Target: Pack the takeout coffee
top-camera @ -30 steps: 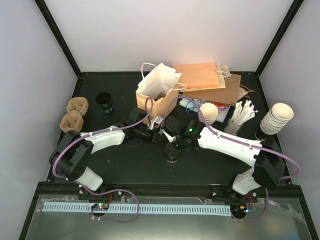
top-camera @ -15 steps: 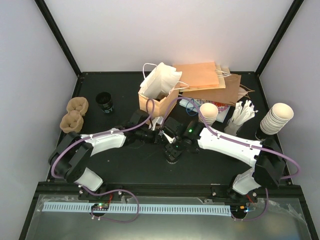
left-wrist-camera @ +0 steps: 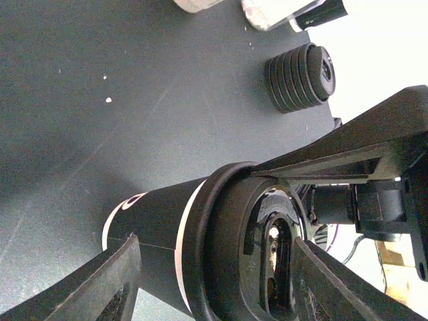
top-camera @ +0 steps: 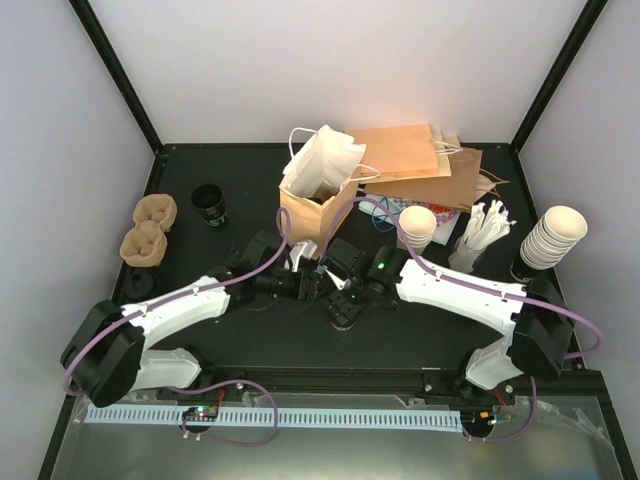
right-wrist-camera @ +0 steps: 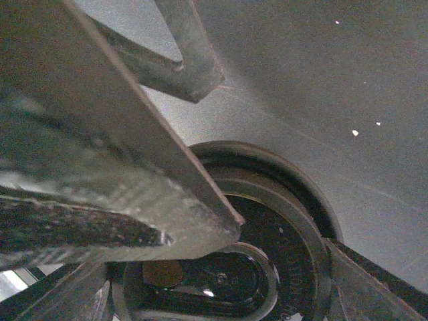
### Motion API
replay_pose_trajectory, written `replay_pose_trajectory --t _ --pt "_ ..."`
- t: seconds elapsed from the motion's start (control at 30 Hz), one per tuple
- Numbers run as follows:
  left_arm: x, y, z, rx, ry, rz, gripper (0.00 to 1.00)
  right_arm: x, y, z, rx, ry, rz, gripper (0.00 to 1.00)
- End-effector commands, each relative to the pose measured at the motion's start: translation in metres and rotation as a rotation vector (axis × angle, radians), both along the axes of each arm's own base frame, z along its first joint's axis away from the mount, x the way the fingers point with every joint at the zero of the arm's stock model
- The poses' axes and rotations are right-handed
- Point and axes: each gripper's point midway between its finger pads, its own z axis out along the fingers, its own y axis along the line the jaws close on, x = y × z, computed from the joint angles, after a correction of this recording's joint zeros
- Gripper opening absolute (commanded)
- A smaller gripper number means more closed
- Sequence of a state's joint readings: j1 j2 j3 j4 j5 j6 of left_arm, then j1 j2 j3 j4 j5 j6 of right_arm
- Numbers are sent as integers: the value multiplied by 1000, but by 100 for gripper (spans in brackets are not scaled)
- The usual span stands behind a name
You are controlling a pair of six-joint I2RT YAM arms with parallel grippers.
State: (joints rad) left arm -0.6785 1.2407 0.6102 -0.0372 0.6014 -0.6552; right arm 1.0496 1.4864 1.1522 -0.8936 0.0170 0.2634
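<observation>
1 lidded coffee cup [left-wrist-camera: 157,231], 1 pulp carrier [top-camera: 155,210], 2 lidless cup stacks [top-camera: 550,238]. R fingers [right-wrist-camera: 134,134] opening at lid [right-wrist-camera: 297,224]; L fingers [left-wrist-camera: 100,287] straddle cup, contact unclear. Arms mostly hide cup from above.

The overhead view is bright and even (light from above, washing the pale walls near white) and sharp throughout, with only soft shadows on the black surface [top-camera: 250,190]. The left wrist view burns out to white at its upper right, and the left fingers [left-wrist-camera: 100,281] are dark and soft. The right wrist view is dim, its foreground smeared out of focus, with one small glint on the coffee lid [right-wrist-camera: 287,247].
</observation>
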Motion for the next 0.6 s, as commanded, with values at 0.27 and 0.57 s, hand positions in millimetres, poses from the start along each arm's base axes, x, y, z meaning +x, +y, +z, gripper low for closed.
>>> replay_pose_trajectory --t 0.27,0.57 --pt "-15 -7 -35 64 96 -81 61 0 1 5 8 -17 5 88" --pt "-12 -2 -27 103 66 -69 60 8 -9 39 80 -105 -73 92"
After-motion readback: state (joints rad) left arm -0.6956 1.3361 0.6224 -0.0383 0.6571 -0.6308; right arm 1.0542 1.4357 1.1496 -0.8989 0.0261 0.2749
